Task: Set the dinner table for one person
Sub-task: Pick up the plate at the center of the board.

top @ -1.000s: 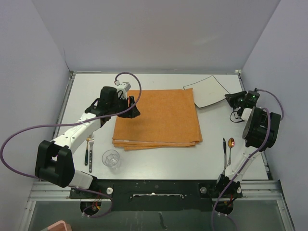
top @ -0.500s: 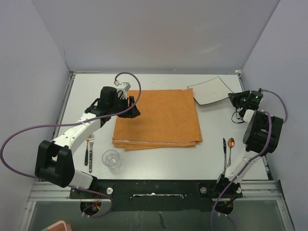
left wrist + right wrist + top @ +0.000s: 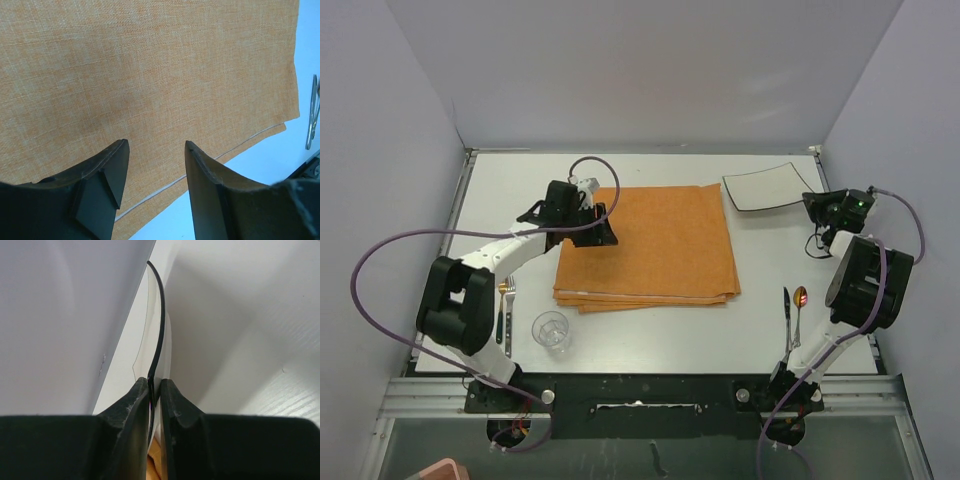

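Orange mat [image 3: 650, 245] hides dinner table [image 3: 520, 190] middle.

White links [image 3: 492, 257], black joints [image 3: 452, 310], black claws [image 3: 156, 143] [image 3: 155, 381], purple cables [image 3: 585, 158]

Top camera looks down on the whole counter [image 3: 520, 180], orange mat [image 3: 650, 245] central; left wrist sits close above that mat; right wrist sights edge-on along the plate [image 3: 761, 187].
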You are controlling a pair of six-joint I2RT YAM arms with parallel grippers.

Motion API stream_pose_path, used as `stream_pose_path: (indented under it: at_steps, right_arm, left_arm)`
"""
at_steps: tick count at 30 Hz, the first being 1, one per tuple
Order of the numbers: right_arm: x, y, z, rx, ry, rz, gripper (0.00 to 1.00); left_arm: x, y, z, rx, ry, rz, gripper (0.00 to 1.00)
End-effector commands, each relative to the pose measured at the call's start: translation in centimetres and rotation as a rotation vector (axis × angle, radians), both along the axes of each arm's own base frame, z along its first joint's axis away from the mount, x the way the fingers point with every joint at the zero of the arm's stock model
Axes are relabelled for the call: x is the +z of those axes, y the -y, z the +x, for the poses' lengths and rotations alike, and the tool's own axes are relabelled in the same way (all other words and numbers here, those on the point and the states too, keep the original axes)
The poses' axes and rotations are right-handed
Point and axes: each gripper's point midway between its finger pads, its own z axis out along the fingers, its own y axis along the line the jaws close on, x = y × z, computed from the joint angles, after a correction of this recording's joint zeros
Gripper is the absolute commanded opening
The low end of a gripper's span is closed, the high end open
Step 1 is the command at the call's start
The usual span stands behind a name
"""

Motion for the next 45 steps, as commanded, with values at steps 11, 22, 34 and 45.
stream_pose_path:
  at_steps: [11, 22, 34, 45]
  right_arm:
    - [9.3, -0.7, -0.7, -0.027, 0.276, -0.017, 0.0]
    - [7.4, -3.3, -0.8, 0.037, 0.219, -0.006, 0.0]
    - [6.3, -3.5, -0.6, 0.056, 0.197, -0.005, 0.0]
    - [5.3, -3.7, -1.6, 0.068, 0.17, -0.003, 0.0]
  left_arm:
    - [10.6, 16.0, 7.9, -0.179, 0.049, -0.616, 0.51]
    - [8.3, 24.2, 11.0, -0.164, -0.121, -0.833, 0.52]
    - [3.8, 29.2, 8.5, -0.152, -0.26, -0.853, 0.51]
    - [2.4, 31.4, 10.8, -0.065, -0.282, -0.897, 0.52]
